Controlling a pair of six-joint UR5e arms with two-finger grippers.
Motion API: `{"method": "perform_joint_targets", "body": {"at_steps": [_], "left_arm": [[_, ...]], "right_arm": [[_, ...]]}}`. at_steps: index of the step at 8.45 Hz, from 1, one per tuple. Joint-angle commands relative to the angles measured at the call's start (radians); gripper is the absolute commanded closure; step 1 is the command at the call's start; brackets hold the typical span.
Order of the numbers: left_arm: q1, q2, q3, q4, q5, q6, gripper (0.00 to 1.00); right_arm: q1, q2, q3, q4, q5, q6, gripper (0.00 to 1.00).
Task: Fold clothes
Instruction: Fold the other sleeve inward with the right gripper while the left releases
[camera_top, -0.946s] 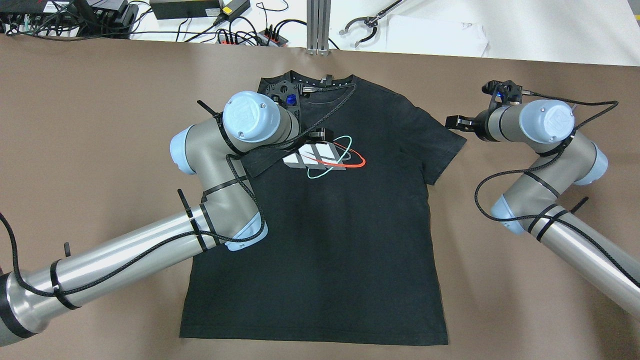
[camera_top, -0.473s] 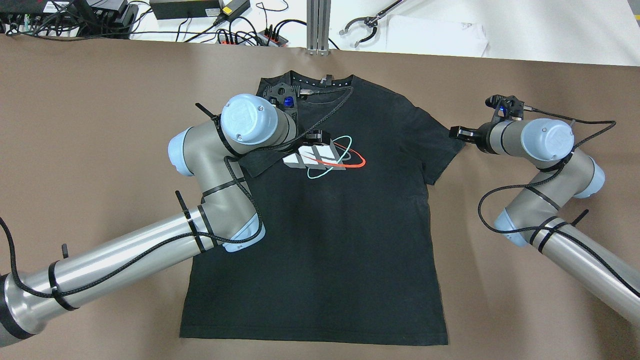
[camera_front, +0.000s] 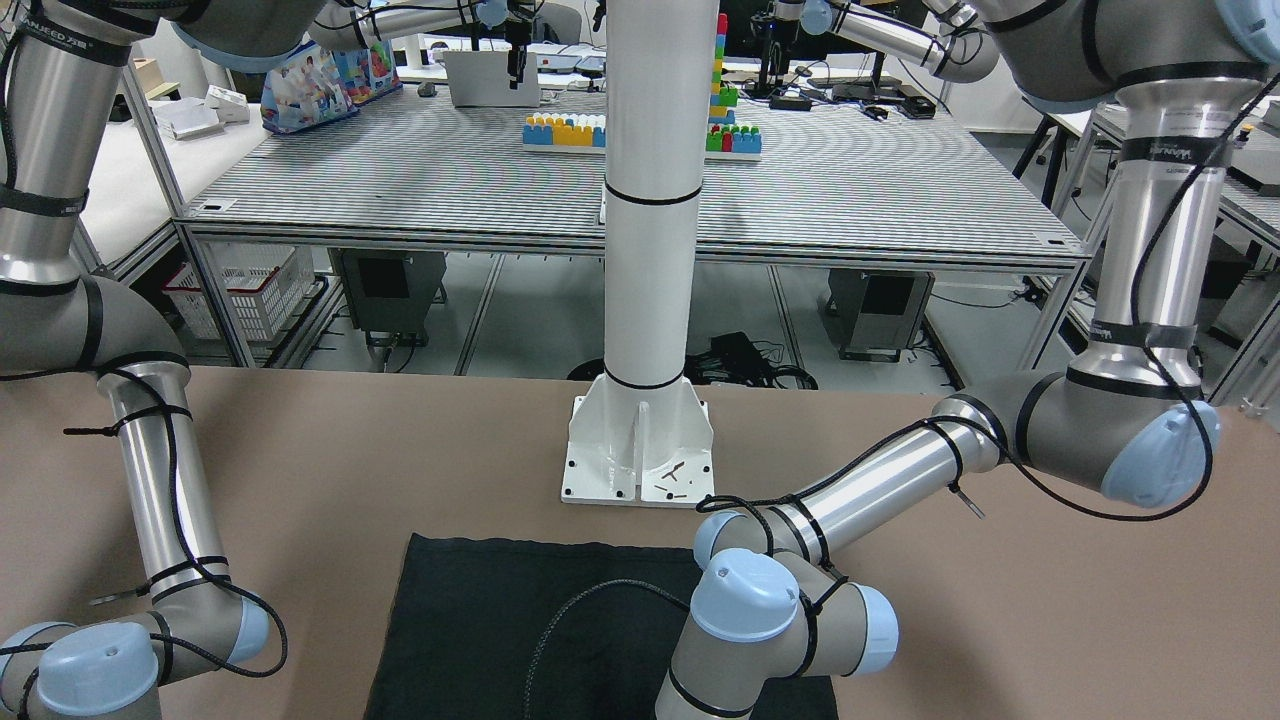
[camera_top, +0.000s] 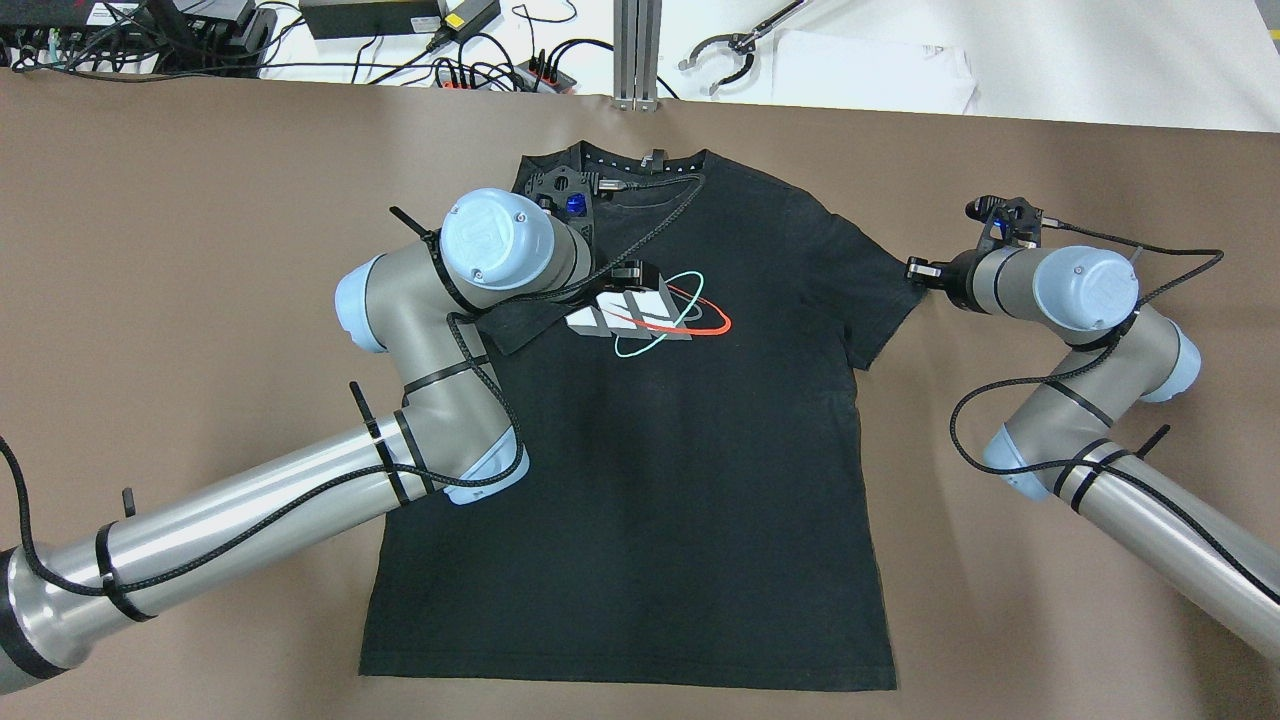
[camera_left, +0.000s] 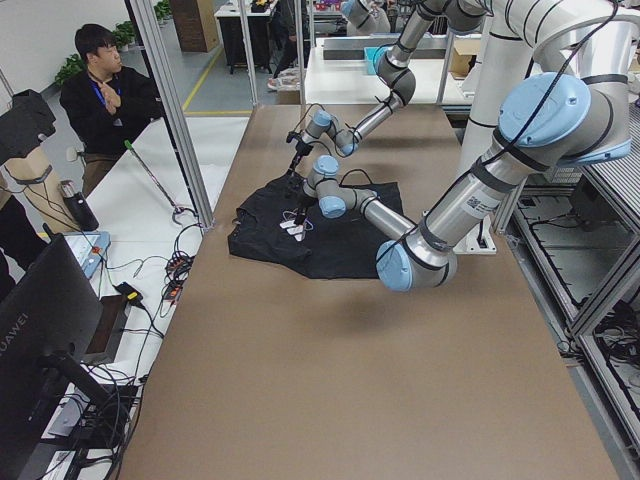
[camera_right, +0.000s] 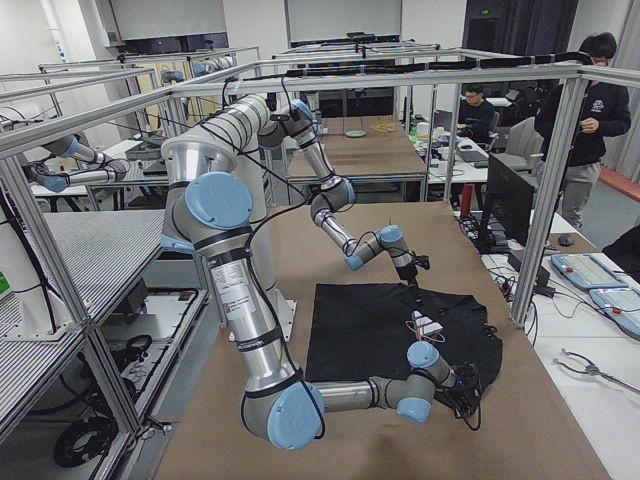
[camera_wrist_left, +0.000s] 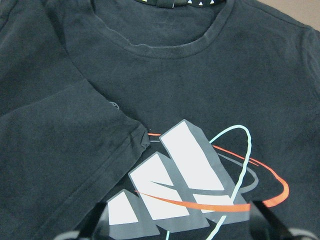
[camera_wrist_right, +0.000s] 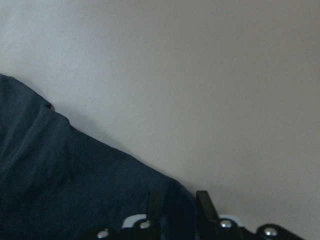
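**Hidden parts.** In the overhead view the left gripper (camera_top: 632, 272) is largely hidden under its own wrist joint. The left arm (camera_top: 300, 490) covers part of the left side of the black soft-fabric T-shirt (camera_top: 660, 480). The front-facing view cuts off both grippers and shows only the T-shirt's hem end, near the white pillar's base plate (camera_front: 640, 470). In the side views the fingers are too small to read.

**Fingers.** The left wrist view shows the left fingers (camera_wrist_left: 270, 222) as blurred shapes spread wide and holding nothing. They hang above the printed emblem of white-and-grey bars ringed in red and teal (camera_top: 650, 315). The right gripper (camera_top: 915, 270) sits at the right sleeve's edge. Its fingers (camera_wrist_right: 202, 202) stand close together with dark cloth in the gap; whether they clamp it cannot be told.

**Garment.** The T-shirt lies flat, front up, on the brown table (camera_top: 200, 200). Its collar points away from the robot, and its left sleeve is folded inward onto the chest.
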Motion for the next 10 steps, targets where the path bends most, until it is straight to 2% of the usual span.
{"method": "perform_joint_targets", "body": {"at_steps": [1, 2, 4, 5, 6, 8, 10], "left_arm": [[-0.002, 0.005, -0.003, 0.0, 0.0, 0.0, 0.0], [-0.015, 0.005, -0.009, 0.0, -0.012, 0.009, 0.0], [-0.052, 0.032, -0.012, -0.003, -0.026, 0.069, 0.0], [-0.07, 0.055, -0.012, -0.005, -0.047, 0.083, 0.0], [-0.074, 0.061, -0.014, -0.006, -0.051, 0.094, 0.0], [-0.078, 0.066, -0.014, -0.006, -0.051, 0.095, 0.0], [-0.078, 0.066, -0.014, -0.006, -0.052, 0.094, 0.0]], "right_arm": [[0.001, 0.004, 0.042, -0.003, -0.001, 0.018, 1.0], [0.001, 0.008, 0.088, -0.015, 0.002, 0.057, 1.0], [-0.001, 0.098, 0.184, -0.201, 0.002, 0.117, 1.0], [-0.004, 0.165, 0.197, -0.293, 0.0, 0.203, 1.0], [-0.065, 0.228, 0.183, -0.341, -0.013, 0.267, 1.0], [-0.181, 0.321, 0.171, -0.459, -0.195, 0.317, 1.0], [-0.228, 0.404, 0.101, -0.515, -0.22, 0.315, 1.0]]}}
